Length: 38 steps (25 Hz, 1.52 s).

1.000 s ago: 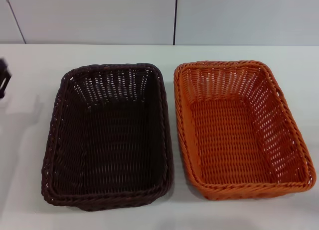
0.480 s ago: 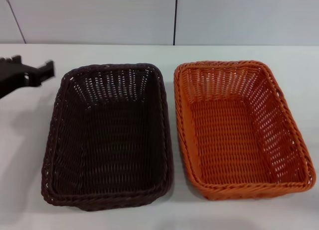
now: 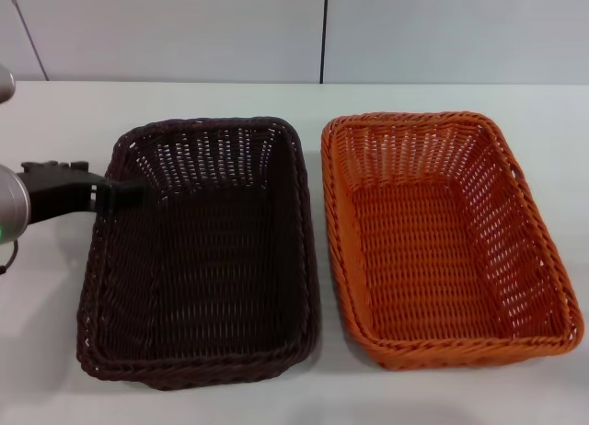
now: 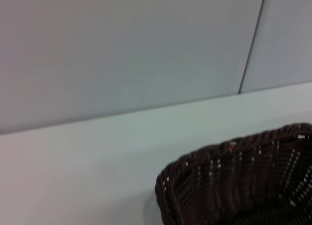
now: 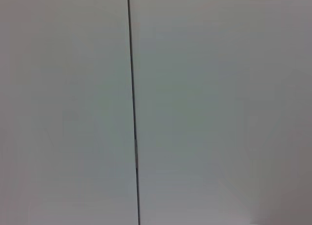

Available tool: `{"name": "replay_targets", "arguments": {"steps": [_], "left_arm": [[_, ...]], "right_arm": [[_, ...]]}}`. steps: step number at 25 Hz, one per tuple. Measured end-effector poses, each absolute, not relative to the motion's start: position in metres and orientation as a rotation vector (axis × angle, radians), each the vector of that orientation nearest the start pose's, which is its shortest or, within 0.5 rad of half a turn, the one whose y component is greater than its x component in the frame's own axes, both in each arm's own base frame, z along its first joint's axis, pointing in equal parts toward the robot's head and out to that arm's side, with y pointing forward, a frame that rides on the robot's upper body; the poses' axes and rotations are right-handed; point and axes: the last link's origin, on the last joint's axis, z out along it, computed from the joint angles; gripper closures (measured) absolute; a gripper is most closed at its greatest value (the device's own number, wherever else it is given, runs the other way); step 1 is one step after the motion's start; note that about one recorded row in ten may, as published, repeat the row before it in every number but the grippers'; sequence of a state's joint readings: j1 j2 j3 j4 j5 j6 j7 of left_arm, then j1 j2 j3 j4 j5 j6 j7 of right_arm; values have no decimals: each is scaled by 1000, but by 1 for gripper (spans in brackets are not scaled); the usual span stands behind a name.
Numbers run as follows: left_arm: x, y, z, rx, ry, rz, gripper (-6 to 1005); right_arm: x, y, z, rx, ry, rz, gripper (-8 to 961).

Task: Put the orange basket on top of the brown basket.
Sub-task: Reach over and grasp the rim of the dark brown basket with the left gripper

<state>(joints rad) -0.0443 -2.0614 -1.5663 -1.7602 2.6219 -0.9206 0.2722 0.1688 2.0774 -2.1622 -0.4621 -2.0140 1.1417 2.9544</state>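
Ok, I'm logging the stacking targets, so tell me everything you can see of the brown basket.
The brown basket is a very dark, near-black rectangular basket of woven wicker-like strands, with sloped open-weave sides and a braided rim. It is empty and sits upright on the white table, beside the orange basket with a narrow gap between them. The left hand is at its outer rim near the far corner; whether it touches is unclear.

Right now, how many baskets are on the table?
2. The brown basket is on the robot's left, with the left claw at its left rim. The orange basket stands beside it on the right, apart.
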Motion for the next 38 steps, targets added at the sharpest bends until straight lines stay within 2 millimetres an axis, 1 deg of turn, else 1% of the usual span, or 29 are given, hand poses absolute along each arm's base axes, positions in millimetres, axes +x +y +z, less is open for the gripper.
{"name": "replay_targets", "arguments": {"steps": [7,8,11,14,16,17,18,21,25,27,31,38], "left_arm": [[-232,319,44,-2012,-1021,-46,187],[-235,318,40,-2022,-1040,-14,187],[-239,318,36,-2025,-1053,11,187],[-246,324,27,-2030,-1090,41,188],[-247,325,26,-2031,-1093,44,188],[-248,329,21,-2040,-1102,57,188],[-248,329,21,-2040,-1102,57,188],[-247,332,13,-2060,-1115,78,189],[-246,332,12,-2061,-1121,76,190],[-241,333,15,-2065,-1121,67,190],[-235,333,18,-2073,-1098,60,327],[-234,335,21,-2072,-1085,64,544]], "right_arm": [[375,274,14,-1169,670,518,182],[375,274,15,-1169,669,518,182],[375,274,15,-1172,666,518,182],[375,274,14,-1175,665,516,182],[375,274,14,-1177,663,516,182],[375,274,14,-1179,662,517,182],[375,275,14,-1180,662,517,182],[375,274,14,-1184,661,515,182],[376,272,14,-1183,662,512,182],[375,272,14,-1180,658,515,182],[374,272,15,-1177,649,519,182],[372,275,15,-1179,644,525,182]]}}
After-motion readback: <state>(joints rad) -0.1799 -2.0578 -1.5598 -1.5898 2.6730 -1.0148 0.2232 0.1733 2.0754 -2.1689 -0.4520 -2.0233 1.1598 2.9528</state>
